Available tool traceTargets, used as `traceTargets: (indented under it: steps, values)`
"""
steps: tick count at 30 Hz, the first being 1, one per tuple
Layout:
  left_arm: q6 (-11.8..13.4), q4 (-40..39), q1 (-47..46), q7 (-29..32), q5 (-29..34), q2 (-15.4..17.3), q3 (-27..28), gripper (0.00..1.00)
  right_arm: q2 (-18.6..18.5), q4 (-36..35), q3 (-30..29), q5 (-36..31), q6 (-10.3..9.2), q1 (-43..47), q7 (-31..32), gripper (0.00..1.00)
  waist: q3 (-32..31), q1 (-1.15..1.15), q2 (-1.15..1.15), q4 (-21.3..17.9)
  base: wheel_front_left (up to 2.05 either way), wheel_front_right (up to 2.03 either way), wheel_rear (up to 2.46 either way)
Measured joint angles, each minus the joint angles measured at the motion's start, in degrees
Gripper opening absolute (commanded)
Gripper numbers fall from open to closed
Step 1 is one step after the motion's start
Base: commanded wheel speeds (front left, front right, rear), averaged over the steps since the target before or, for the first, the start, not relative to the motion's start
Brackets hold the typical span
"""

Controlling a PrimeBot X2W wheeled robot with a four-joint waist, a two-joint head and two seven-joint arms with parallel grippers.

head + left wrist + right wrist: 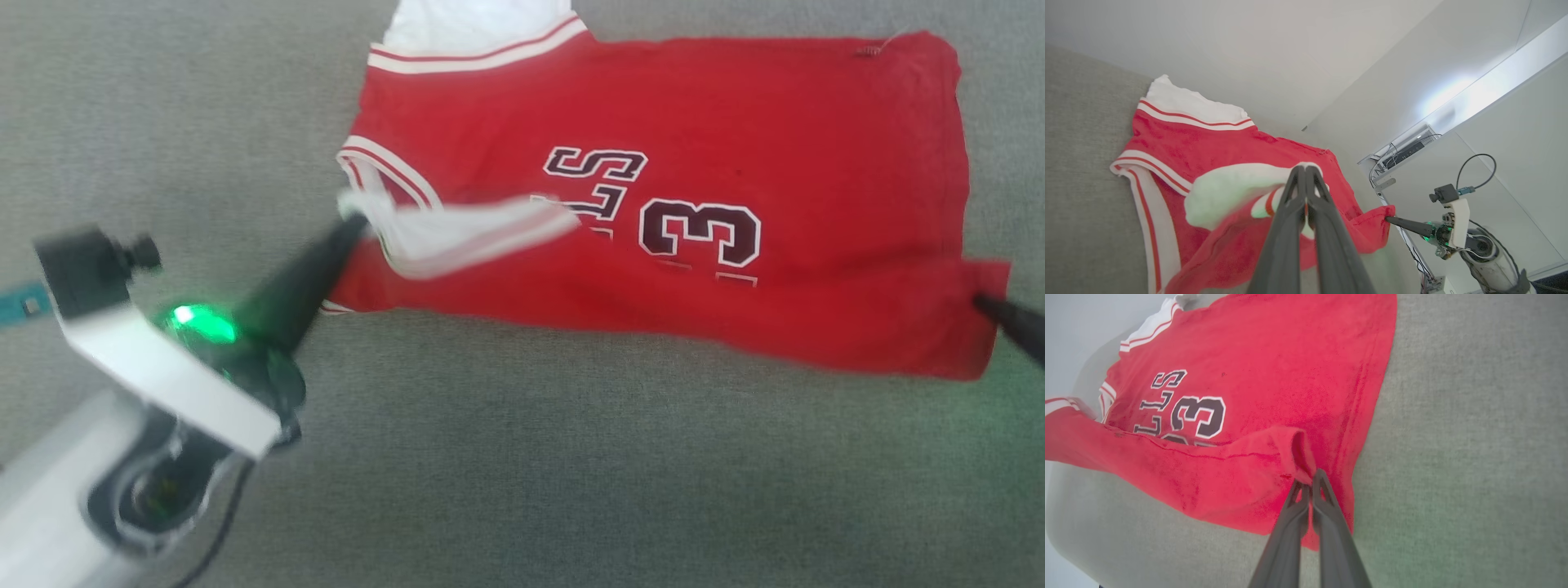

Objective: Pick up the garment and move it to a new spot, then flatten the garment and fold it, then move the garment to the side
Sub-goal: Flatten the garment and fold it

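The left claw (353, 219) was clenched on the white-trimmed edge of the garment (735, 114) at centre left; the right claw (982, 303) gripped its red corner at far right. The garment lay across the upper middle of the grey table (522, 474).

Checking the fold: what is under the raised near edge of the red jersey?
The front of the garment, with a 3 showing; print beyond it is hidden by that edge. The left gripper and right gripper pinch the edge, shut; the grey surface shows around it.
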Motion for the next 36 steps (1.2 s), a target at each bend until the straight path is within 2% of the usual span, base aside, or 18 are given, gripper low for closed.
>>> traceTargets:
  steps: [7,15,16,17,18,19,20,21,24,29,33,36]
  values:
    - [0.0,10.2,-6.5,0.5,-1.7,-1.9,-0.4,0.00,1.2,7.4,3.6,-2.9,0.00,-10.1,-2.6,0.00,2.9,0.00,0.00,-1.4,0.00,0.00,0.00]
    - [0.0,19.4,-10.0,0.9,-1.3,-3.6,-3.5,0.00,0.8,13.9,9.7,-6.2,0.01,-15.2,-7.7,0.00,6.0,0.00,0.00,-1.9,0.00,0.00,0.00]
    - [0.0,20.2,-10.5,0.9,-0.9,-3.7,-4.1,0.21,0.1,14.2,10.6,-7.2,0.01,-15.4,-8.9,0.00,6.2,0.00,0.00,-1.9,0.00,0.00,0.00]
    - [0.0,20.8,-10.9,0.9,-0.6,-3.8,-4.6,0.37,-0.6,14.4,11.4,-8.2,0.02,-15.6,-10.1,0.00,6.3,0.00,0.00,-1.9,0.00,0.00,0.00]
    - [0.0,21.8,-11.5,0.9,0.3,-3.7,-5.6,0.46,-1.1,14.6,12.5,-9.0,0.02,-15.9,-11.4,0.00,6.3,0.00,0.00,-1.9,0.00,0.00,0.00]
    - [0.0,22.7,-12.1,1.0,1.6,-3.4,-6.7,0.87,-1.6,14.8,13.4,-9.5,0.02,-16.0,-12.7,0.11,6.2,0.00,0.00,-1.8,0.00,0.00,0.00]
    - [0.0,23.8,-12.7,1.0,3.3,-3.1,-8.0,1.00,-2.0,15.1,14.3,-10.3,0.02,-16.1,-14.3,0.39,6.0,0.00,0.00,-1.9,0.00,0.00,0.00]
    - [0.0,24.6,-13.3,1.1,4.0,-2.9,-9.2,1.00,-2.4,15.6,15.1,-11.2,0.02,-16.2,-15.6,0.98,5.7,0.00,0.00,-1.9,0.00,0.00,0.00]
    - [0.0,25.4,-14.9,1.7,5.9,-2.0,-12.2,1.00,-3.4,16.7,16.6,-12.8,0.02,-15.9,-19.2,1.00,4.3,0.00,0.00,-1.8,0.00,0.00,0.00]
    - [0.0,26.1,-19.2,6.2,9.2,2.2,-16.9,1.00,-4.6,17.2,16.1,-14.2,0.01,-13.2,-23.8,1.00,0.9,0.00,0.00,-1.3,0.00,0.00,0.00]
    - [0.0,26.5,-23.3,13.6,10.6,5.0,-19.7,1.00,-5.2,16.1,14.3,-14.2,0.00,-10.8,-25.9,1.00,-1.8,0.00,0.00,-0.8,0.00,0.00,0.00]
    - [0.8,26.0,-24.8,23.3,6.6,5.9,-20.9,1.00,-5.3,15.0,13.2,-14.2,0.00,-9.6,-26.4,1.00,-3.5,0.00,0.00,-0.5,0.00,0.00,0.00]
